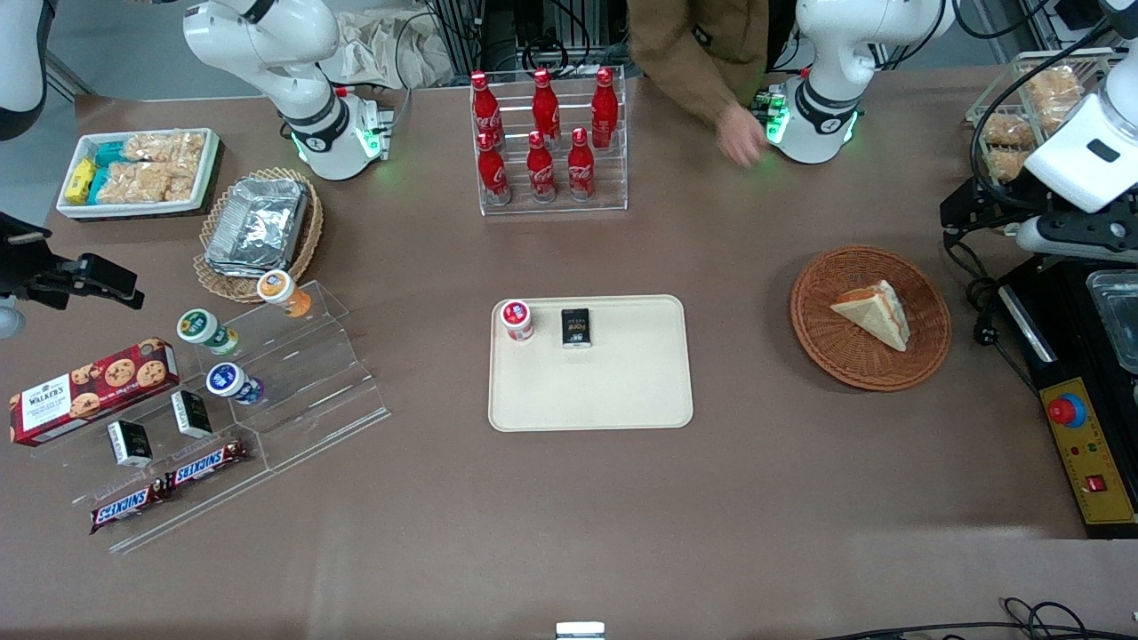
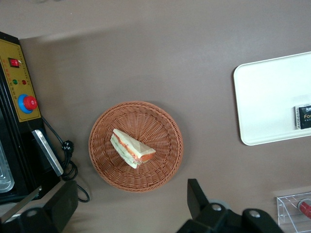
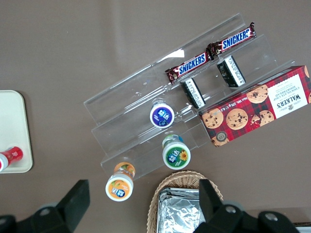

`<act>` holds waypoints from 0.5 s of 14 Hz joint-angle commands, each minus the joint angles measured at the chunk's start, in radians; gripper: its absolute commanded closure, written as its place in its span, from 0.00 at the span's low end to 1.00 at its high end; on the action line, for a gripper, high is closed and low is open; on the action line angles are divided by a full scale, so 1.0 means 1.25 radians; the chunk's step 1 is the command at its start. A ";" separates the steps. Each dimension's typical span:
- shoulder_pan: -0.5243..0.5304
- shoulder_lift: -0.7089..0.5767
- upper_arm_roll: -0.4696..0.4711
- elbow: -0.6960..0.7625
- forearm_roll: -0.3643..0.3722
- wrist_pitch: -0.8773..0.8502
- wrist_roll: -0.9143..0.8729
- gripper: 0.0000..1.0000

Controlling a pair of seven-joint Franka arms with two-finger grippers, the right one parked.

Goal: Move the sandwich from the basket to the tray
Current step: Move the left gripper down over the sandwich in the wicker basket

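The sandwich (image 1: 876, 313), a pale bread wedge with orange and green filling at its edge (image 2: 131, 148), lies in the reddish-brown wicker basket (image 1: 827, 342) toward the working arm's end of the table. The cream tray (image 1: 605, 391) sits mid-table and bears a small red-lidded cup (image 1: 516, 320) and a black packet (image 1: 576, 327). My left gripper (image 1: 971, 210) hovers high above the table edge beside the basket, apart from it. In the left wrist view it (image 2: 130, 201) is open, with nothing between its fingers (image 2: 197, 196), and the basket wall (image 2: 165, 126) and tray (image 2: 272, 97) show below.
A black and yellow control box (image 1: 1089, 453) with a cable stands beside the basket. A rack of red bottles (image 1: 547, 142) is farther from the camera than the tray. A person's hand (image 1: 740, 138) reaches near the arm's base. An acrylic snack stand (image 1: 293, 418) lies toward the parked arm's end.
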 commanded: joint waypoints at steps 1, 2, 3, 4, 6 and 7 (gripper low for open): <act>-0.001 0.013 0.005 0.017 0.012 -0.007 -0.021 0.00; -0.001 0.013 0.007 0.022 0.010 -0.007 -0.026 0.00; -0.001 0.013 0.010 0.022 0.009 -0.013 -0.045 0.00; -0.001 0.012 0.021 0.014 0.010 -0.017 -0.093 0.00; -0.001 0.001 0.042 -0.017 -0.005 -0.014 -0.283 0.00; -0.001 -0.014 0.050 -0.063 0.000 -0.006 -0.357 0.00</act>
